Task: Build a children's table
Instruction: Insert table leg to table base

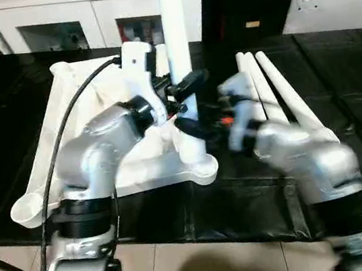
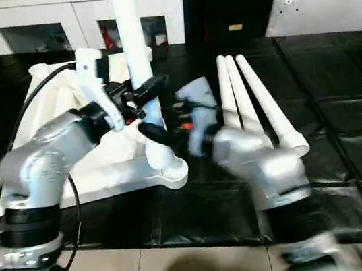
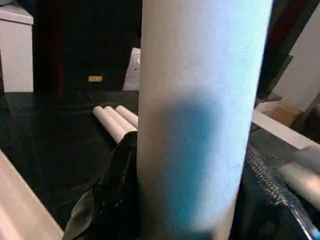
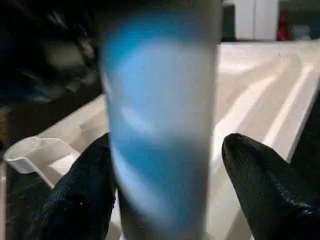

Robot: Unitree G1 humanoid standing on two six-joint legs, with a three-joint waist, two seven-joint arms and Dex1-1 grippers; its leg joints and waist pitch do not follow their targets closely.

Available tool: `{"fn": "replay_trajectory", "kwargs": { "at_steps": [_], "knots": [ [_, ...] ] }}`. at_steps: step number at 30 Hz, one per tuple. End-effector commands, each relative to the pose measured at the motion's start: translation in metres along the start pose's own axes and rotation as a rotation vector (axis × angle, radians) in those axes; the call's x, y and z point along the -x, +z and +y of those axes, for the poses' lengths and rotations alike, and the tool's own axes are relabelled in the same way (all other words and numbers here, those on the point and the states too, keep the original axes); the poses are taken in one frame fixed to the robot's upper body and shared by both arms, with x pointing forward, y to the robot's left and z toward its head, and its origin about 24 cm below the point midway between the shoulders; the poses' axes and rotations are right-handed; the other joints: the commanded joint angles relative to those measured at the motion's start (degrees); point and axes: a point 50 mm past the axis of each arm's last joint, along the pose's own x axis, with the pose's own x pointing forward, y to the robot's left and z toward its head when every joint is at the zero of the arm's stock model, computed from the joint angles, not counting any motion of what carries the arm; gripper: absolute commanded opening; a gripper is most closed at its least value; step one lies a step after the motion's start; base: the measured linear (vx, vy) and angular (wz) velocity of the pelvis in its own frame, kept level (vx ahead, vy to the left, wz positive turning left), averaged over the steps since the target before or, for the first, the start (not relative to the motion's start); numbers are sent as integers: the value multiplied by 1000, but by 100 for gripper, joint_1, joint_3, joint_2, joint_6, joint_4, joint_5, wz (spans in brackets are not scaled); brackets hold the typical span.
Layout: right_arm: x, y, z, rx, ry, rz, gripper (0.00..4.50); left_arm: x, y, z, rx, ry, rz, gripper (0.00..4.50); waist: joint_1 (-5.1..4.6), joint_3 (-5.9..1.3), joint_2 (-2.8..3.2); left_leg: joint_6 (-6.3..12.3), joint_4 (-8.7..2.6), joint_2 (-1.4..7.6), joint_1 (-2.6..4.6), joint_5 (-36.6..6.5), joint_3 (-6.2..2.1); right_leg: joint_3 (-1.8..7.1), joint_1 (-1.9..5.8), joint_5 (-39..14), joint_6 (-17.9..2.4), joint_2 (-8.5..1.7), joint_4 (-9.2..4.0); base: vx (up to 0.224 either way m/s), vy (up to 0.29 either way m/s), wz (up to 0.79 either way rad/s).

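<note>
- While the left tool (image 1: 186,100) clamps the upright white tapered plastic leg (image 1: 176,41) in the near corner socket (image 1: 199,163) of the upturned white ribbed tabletop (image 1: 84,123) on the black worktop (image 1: 245,201), the right tool (image 4: 165,185) stands apart around it, one finger clear.
- Farther right, three spare white legs (image 1: 278,100) lie together.
- Risk, as I judge it: released half-seated, the leg could tilt or pop out.

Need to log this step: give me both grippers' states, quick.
Left gripper: closed on the upright leg.
Right gripper: open around that leg, a gap at one finger.
</note>
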Motion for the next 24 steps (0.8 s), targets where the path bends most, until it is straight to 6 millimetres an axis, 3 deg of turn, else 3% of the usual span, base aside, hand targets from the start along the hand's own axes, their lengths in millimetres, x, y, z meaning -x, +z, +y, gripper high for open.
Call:
{"fn": "replay_trajectory", "kwargs": {
  "at_steps": [1, 3, 5, 12, 17, 24],
  "knots": [
    [-3, -1, -1, -5, -45, 25, 300, -3, 6, 0, -30, 18, -18, 189, 7, -446, -75, 67, -360, 165, 5, -273, -19, 200, 350, -668, -1142, -318, -393, 0, 0, 0],
    [-7, -4, 2, -25, -66, 34, 298, -5, 5, 0, -54, 34, -8, 189, 3, -440, -75, 41, -366, 163, 1, -314, -22, 201, 351, -707, -1103, -321, -400, 0, 0, 0],
    [-11, -6, 5, -41, -81, 38, 259, -6, 4, 1, -73, 48, -2, 189, 1, -439, -76, 8, -371, 160, 4, -344, -22, 203, 349, -738, -1054, -318, -402, 0, 0, 0],
    [-16, -11, 9, -65, -148, 75, 208, -7, 3, 3, -99, 74, 0, 188, 2, -445, -62, -25, -371, 154, 5, -290, -24, 207, 357, -494, -1063, -318, -379, 0, 0, 0],
    [-17, -10, 12, -77, -145, 68, 196, -8, 3, 4, -103, 78, -1, 188, 8, -441, -28, -93, -380, 164, 14, -378, -32, 209, 352, -524, -1061, -327, -379, 0, 0, 0],
    [-15, -7, 14, -98, -106, 34, 195, -7, 3, 12, -81, 134, 2, 188, 2, -444, -31, -100, -376, 154, 10, -385, -30, 210, 361, -436, -1071, -318, -381, 0, 0, 0]
  ]
}}
